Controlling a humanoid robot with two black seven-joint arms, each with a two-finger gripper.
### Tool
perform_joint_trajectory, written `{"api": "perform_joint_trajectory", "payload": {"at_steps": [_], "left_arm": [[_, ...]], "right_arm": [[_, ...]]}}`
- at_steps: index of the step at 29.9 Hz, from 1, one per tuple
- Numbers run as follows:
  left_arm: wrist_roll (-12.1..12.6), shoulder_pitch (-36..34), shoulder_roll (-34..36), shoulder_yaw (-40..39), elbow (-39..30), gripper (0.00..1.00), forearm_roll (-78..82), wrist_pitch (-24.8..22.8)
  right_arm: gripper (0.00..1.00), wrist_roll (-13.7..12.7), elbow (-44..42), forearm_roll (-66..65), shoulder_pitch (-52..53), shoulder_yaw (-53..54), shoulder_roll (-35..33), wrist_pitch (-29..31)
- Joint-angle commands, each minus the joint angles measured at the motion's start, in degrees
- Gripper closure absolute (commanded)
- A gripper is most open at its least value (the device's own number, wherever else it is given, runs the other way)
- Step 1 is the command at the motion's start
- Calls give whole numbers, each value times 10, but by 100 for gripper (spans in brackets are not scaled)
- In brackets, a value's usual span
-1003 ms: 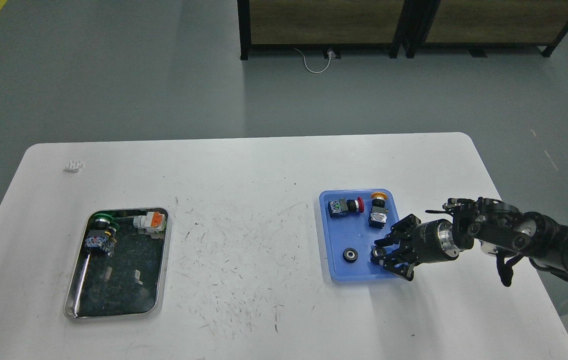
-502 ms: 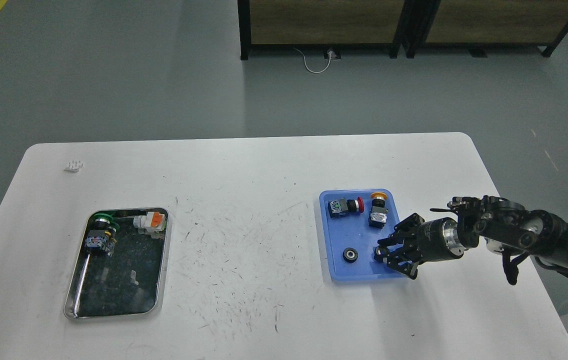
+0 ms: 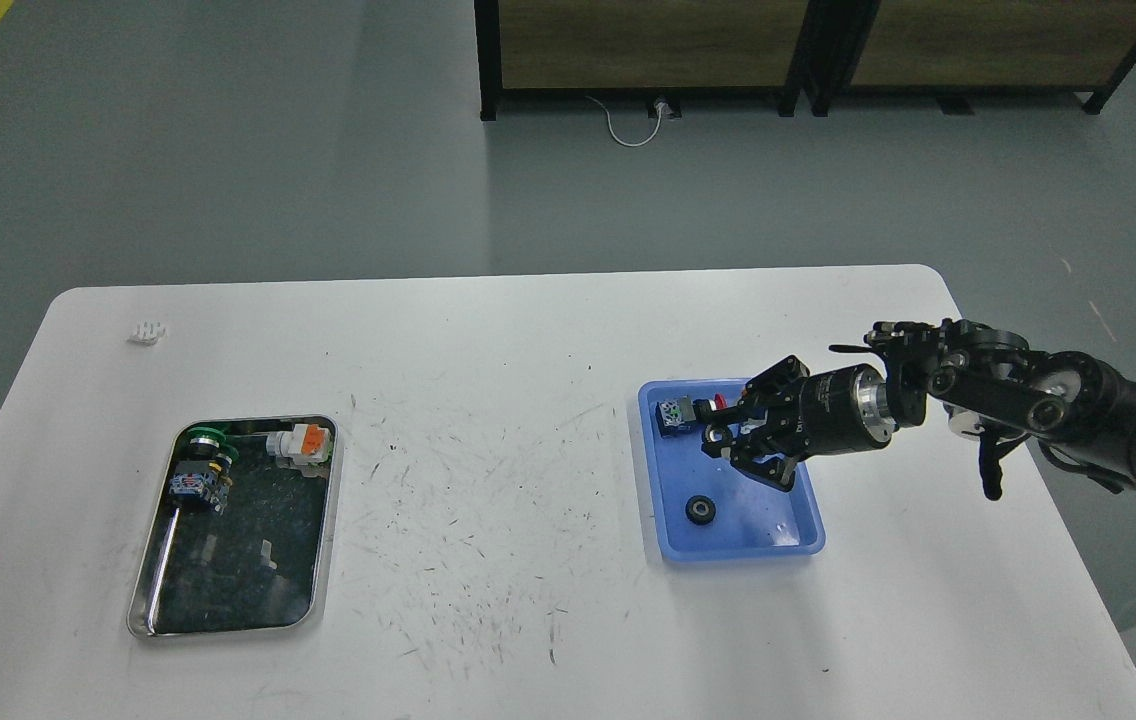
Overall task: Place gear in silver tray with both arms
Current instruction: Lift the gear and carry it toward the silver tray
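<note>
Worktop (image 3: pixel 528 350): white, rounded corners, scuffed w/ dark scratches mid-front; carries both trays.
Right arm (image 3: pixel 1058 405): black, comes in from right edge, silver wrist ring, reaches left over blue tray.
Silver tray (image 3: pixel 326 520): front-left of worktop, well apart from blue tray; shiny rim, dark reflective floor.
Blue tray (image 3: pixel 808 520): right of centre, plastic, raised rim.
Right tool (image 3: pixel 740 435): over back half of blue tray, fingers pointing left; dark & seen partly end-on, so can't tell how far open or whether it has anything.
Left arm: only dark gripper tips visible, at left edge of view, off the worktop.
Green-ringed switch (image 3: pixel 200 465): in silver tray, back-left corner area.
White/orange part (image 3: pixel 300 443): in silver tray, back-right corner, beside switch but apart.
Red-capped switch (image 3: pixel 683 412): in blue tray, back-left, just beside tool's fingers; contact unclear.
Gear (image 3: pixel 699 510): small black ring, flat on blue tray floor, front-left part, apart from tool.
White scrap (image 3: pixel 146 332): back-left of worktop, alone.
</note>
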Motion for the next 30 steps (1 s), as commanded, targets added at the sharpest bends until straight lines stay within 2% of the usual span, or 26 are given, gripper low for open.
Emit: {"api": "perform_joint_trajectory", "payload": {"at_steps": [1,17,30], "left_arm": [[0,0,0,0,0,1,0,0],[1,2,-5,0,-3,1,-11,7],[1,3,-4,0,-16,1,-11,8]], "right_arm": [[76,2,-6,4,19,-20,39,0],[75,8,-29,33,27,-44,168,6],[75,18,-28,33,13,-64,219,17]]}}
